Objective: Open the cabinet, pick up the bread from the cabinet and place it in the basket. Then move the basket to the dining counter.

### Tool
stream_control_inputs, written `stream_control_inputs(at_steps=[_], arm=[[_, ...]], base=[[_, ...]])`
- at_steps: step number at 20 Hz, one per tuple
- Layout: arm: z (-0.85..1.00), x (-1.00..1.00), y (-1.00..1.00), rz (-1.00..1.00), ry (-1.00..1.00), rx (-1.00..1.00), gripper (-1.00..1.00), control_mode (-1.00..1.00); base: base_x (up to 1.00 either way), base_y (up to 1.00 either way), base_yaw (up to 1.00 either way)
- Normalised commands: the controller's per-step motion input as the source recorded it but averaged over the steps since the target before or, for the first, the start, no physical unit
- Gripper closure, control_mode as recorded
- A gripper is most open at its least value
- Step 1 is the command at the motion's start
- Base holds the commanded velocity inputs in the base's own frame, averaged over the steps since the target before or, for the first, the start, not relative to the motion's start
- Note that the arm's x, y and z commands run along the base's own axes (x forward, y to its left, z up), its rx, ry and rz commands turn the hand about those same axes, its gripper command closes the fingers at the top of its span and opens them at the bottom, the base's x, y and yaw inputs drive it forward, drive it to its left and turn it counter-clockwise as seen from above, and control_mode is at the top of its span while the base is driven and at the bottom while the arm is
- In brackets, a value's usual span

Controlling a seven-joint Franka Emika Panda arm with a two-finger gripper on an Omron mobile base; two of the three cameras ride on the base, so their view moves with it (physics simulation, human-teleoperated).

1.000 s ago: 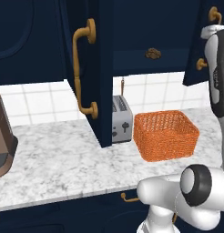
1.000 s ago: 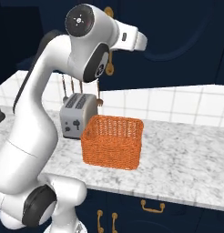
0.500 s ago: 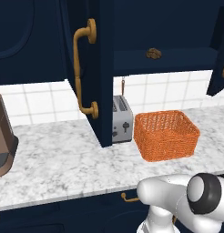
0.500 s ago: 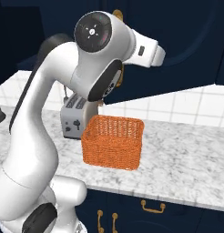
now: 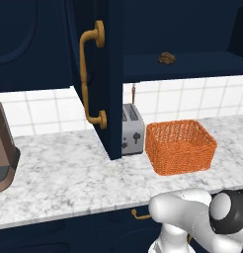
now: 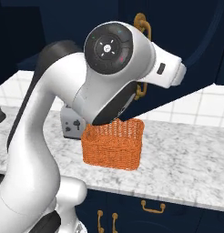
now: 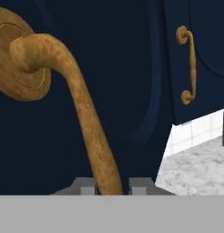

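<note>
The navy cabinet (image 5: 192,34) stands open, its left door (image 5: 111,74) swung out over the worktop. The small brown bread (image 5: 166,58) lies on the cabinet shelf. Below it on the marble sits the orange basket (image 5: 180,147), also seen behind my arm (image 6: 114,145). In the hand view my gripper (image 7: 112,186) is shut on a curved brass door handle (image 7: 86,123), which passes between the two fingertips (image 7: 86,186). In the right base view my arm hides part of that door (image 6: 177,68). The dining counter is out of view.
A silver toaster (image 5: 132,129) stands just left of the basket, half behind the open left door. A brown appliance (image 5: 2,153) sits at the far left of the marble worktop (image 5: 69,173). Navy drawers with brass pulls (image 6: 152,207) run below.
The right cabinet door has swung farther out to the right with my hand on its handle. The upper part of my arm has left the left base view. The jaws have closed tighter on the handle.
</note>
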Motion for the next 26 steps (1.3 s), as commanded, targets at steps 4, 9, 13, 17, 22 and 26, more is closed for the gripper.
stream_control_inputs(at_steps=[4,9,13,17,22,26], arm=[[0.08,-0.45,0.12,-0.02,0.08,-0.04,-1.00,-1.00],[0.04,-0.71,0.78,-0.13,0.03,-0.18,-1.00,-1.00],[-0.01,-0.04,1.00,-0.16,0.28,-0.38,-1.00,-1.00],[-0.32,0.44,1.00,-0.09,0.45,-0.67,-1.00,-1.00],[-0.31,0.94,0.81,-0.01,0.52,-0.67,-1.00,-1.00],[-0.52,1.00,-0.14,-0.12,0.64,-0.42,-1.00,-1.00]], base=[[0.00,0.00,0.00],[0.00,0.00,0.00],[0.00,0.00,0.00],[0.00,0.00,0.00],[0.00,0.00,0.00],[0.00,0.00,0.00]])
